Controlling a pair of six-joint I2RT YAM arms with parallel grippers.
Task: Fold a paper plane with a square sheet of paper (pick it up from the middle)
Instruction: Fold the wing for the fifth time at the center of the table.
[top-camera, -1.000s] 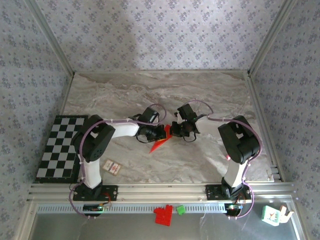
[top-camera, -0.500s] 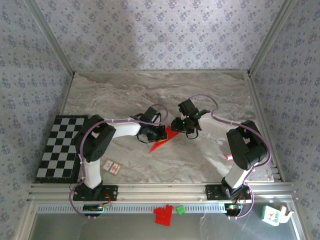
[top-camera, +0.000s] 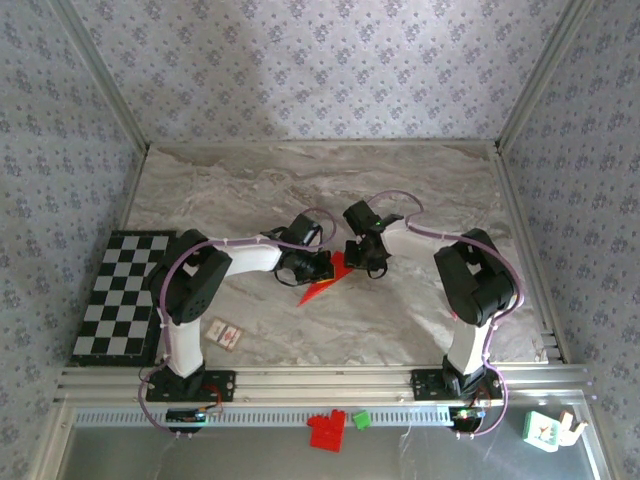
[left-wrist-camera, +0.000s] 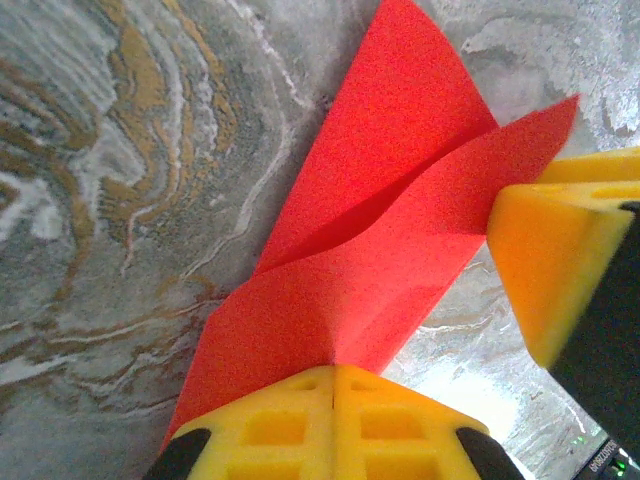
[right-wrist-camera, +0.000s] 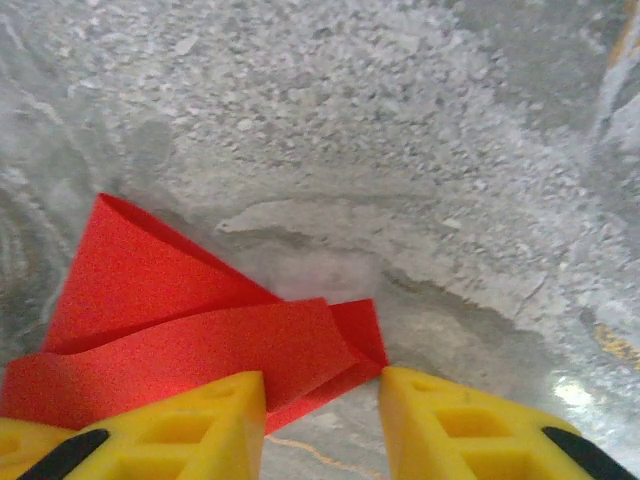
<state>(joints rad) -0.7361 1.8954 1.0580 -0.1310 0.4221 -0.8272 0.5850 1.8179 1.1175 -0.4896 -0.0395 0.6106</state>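
The red sheet of paper is on the marble table, well to the right of the chessboard, and about level with the far half of that board. It is not flat. One layer is folded over another, and a long point of it reaches toward the near edge of the table.

The left gripper comes to the paper from the chessboard side. In the left wrist view its two yellow fingers are pressed together, and the paper is pinched between them, so this gripper has hold of the sheet.

The right gripper is on the side of the paper away from the chessboard. In the right wrist view its jaws stand partly apart with a clear gap. A corner of the paper reaches into this gap beside one finger, but the jaws do not clamp it.

A small white card lies just right of the near right corner of the chessboard.
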